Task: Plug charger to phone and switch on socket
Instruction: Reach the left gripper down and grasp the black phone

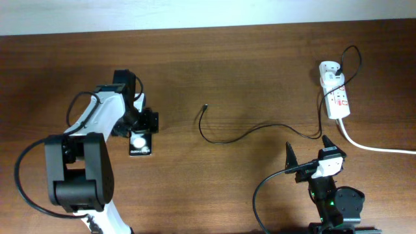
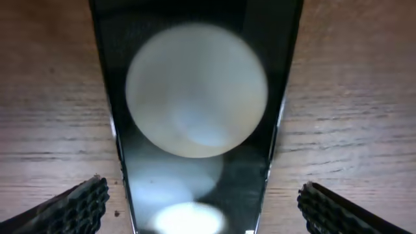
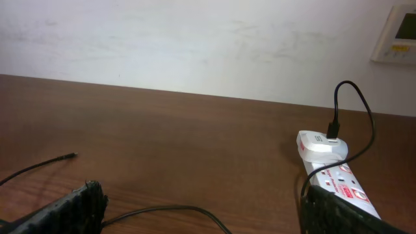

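Observation:
The phone (image 1: 140, 143) lies flat on the table at the left, black with white round blobs; it fills the left wrist view (image 2: 195, 91). My left gripper (image 1: 139, 127) is low over its far end, open, with a finger on each side (image 2: 205, 208), and neither finger touches it. The charger (image 1: 227, 141) runs from its free plug tip (image 1: 205, 106) across the table to the white adapter on the socket (image 1: 337, 95). My right gripper (image 1: 309, 153) is open and empty near the front, just short of the cable (image 3: 169, 209). The socket (image 3: 338, 179) lies ahead to its right.
The thick white mains cord (image 1: 377, 148) leaves the socket toward the right edge. The charger's tip (image 3: 70, 155) lies on bare wood at mid-table. A white wall with a wall panel (image 3: 396, 32) stands behind the table's far edge.

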Available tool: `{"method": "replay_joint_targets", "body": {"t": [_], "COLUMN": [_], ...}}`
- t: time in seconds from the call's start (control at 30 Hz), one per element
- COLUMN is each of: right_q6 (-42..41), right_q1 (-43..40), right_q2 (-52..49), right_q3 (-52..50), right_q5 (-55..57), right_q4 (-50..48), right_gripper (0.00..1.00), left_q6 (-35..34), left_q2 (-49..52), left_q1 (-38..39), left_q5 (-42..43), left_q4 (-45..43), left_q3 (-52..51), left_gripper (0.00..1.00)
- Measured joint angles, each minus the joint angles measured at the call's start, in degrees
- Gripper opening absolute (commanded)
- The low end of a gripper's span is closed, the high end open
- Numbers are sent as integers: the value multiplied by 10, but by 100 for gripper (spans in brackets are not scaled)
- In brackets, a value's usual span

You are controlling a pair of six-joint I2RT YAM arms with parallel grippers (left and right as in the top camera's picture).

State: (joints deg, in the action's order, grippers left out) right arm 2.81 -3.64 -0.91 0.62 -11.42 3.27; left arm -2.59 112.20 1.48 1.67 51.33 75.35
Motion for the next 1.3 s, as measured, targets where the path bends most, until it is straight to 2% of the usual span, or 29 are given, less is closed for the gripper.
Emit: {"method": "replay_joint_targets", "body": {"t": [0.37, 0.7, 0.73, 0.93, 1.13, 1.3], "right_q6": [0, 0, 0, 0, 0, 0], "right_q1": [0, 0, 0, 0, 0, 0], "right_q2": [0, 0, 0, 0, 0, 0], "right_q3": [0, 0, 0, 0, 0, 0], "right_q5": [0, 0, 0, 0, 0, 0], "right_q4": [0, 0, 0, 0, 0, 0], "right_gripper": [98, 99, 99, 99, 99, 99], "left_q6": [-3, -5, -5, -5, -5, -7], "left_q2": [0, 0, 0, -3, -10, -10], "left_q1": [0, 0, 0, 0, -1, -1], "left_q5": [-11, -17, -17, -17, -14, -13], "left_q4": [-46, -58, -58, -63, -75, -71], "left_q3": [-29, -39, -39, -45, -55, -54], "left_gripper": [93, 84, 80, 79, 73, 73]}}
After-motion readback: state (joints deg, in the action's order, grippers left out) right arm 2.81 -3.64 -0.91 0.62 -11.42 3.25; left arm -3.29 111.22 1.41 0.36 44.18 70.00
